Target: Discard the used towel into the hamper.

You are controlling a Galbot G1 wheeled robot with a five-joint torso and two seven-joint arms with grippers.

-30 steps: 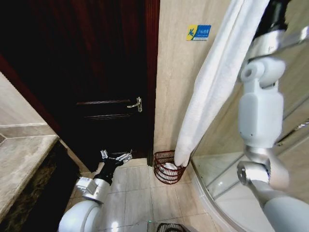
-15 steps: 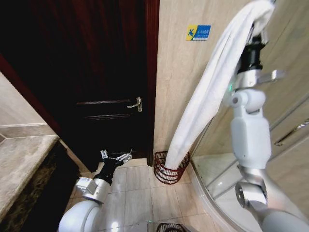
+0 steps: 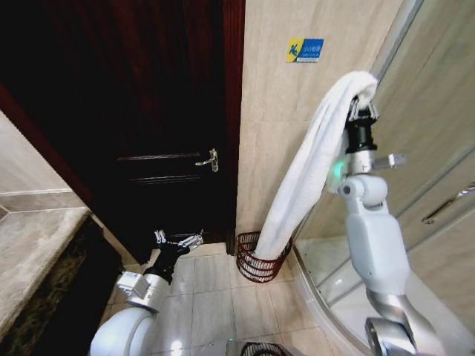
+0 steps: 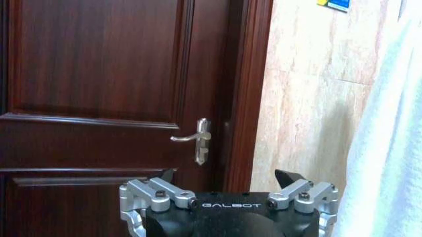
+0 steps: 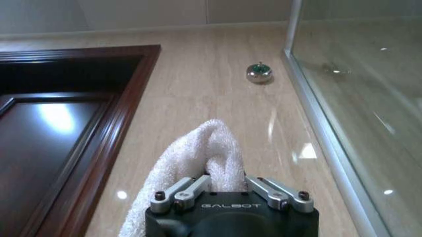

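A long white towel (image 3: pixel 308 178) hangs from my right gripper (image 3: pixel 362 106), which is raised high by the tiled wall and shut on the towel's top fold (image 5: pixel 211 153). The towel's lower end reaches down into the hamper (image 3: pixel 256 259), a dark red-brown wire basket on the floor in the corner between the door and the shower glass. My left gripper (image 3: pixel 178 239) is parked well above the floor, left of the hamper, facing the door, with its fingers (image 4: pixel 290 178) spread open and nothing between them.
A dark wooden door (image 3: pixel 148 111) with a metal handle (image 3: pixel 210 160) stands left of the hamper. A curved glass shower wall (image 3: pixel 438 148) runs along the right. A stone counter (image 3: pixel 30 245) juts in at the left. Another dark wire basket (image 3: pixel 263 349) peeks in at the bottom.
My right arm has come down and moved left, lowering the towel's top end. The towel's lower end has sunk further into the hamper. The left arm has stayed put.
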